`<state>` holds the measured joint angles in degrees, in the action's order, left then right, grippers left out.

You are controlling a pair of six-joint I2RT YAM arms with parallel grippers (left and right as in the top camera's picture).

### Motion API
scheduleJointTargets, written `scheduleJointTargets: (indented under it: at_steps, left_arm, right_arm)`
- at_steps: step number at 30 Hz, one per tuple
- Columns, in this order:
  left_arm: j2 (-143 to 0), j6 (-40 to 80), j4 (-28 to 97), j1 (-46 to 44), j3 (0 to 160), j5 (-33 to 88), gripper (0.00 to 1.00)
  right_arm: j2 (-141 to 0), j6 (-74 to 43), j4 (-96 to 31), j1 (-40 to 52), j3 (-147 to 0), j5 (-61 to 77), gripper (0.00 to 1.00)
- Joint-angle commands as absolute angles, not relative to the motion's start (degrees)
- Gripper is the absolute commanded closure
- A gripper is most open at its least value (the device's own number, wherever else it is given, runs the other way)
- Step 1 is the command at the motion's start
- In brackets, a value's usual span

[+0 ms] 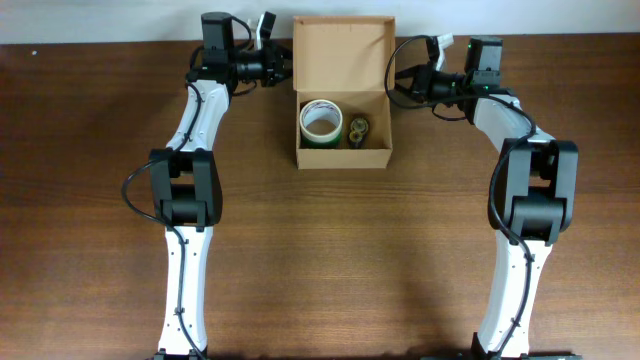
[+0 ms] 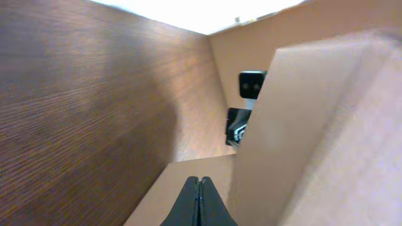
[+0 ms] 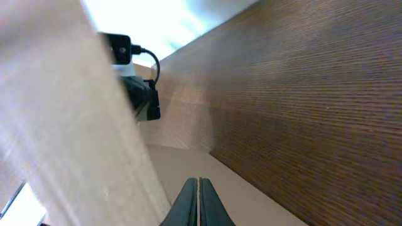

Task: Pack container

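The brown cardboard container (image 1: 343, 157) stands open at the back middle of the table, its lid flap (image 1: 343, 50) standing up behind. Inside lie a green-edged tape roll (image 1: 321, 121) and a small dark coiled item (image 1: 358, 130). My left gripper (image 1: 288, 70) is shut at the box's upper left edge. In the left wrist view its tips (image 2: 198, 181) rest over a cardboard flap (image 2: 182, 188) beside the box wall (image 2: 314, 125). My right gripper (image 1: 397, 85) is shut at the box's upper right edge. Its tips (image 3: 198, 181) lie over a flap next to the cardboard wall (image 3: 75, 125).
The dark wooden table (image 1: 330, 260) stretches in front of the box between both arms. Each wrist view shows the opposite arm's camera beyond the box, in the left wrist view (image 2: 250, 85) and in the right wrist view (image 3: 135, 94). The table's back edge runs just behind the lid.
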<state>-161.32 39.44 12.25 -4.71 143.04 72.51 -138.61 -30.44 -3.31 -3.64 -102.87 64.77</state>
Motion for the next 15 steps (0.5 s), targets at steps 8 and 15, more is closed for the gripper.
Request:
scheduleJointTargets:
  at_steps: [8, 15]
  left_arm:
    - [-161.1, 52.4, -6.1, -4.7, 143.3, 82.6, 0.99]
    - [-161.1, 63.5, -21.4, -4.7, 143.3, 87.8, 0.98]
  right_arm:
    - [-138.9, -33.8, 2.5, -3.0, -106.1, 70.1, 0.96]
    - [-138.9, -34.6, 2.9, -2.7, -110.3, 74.3, 0.96]
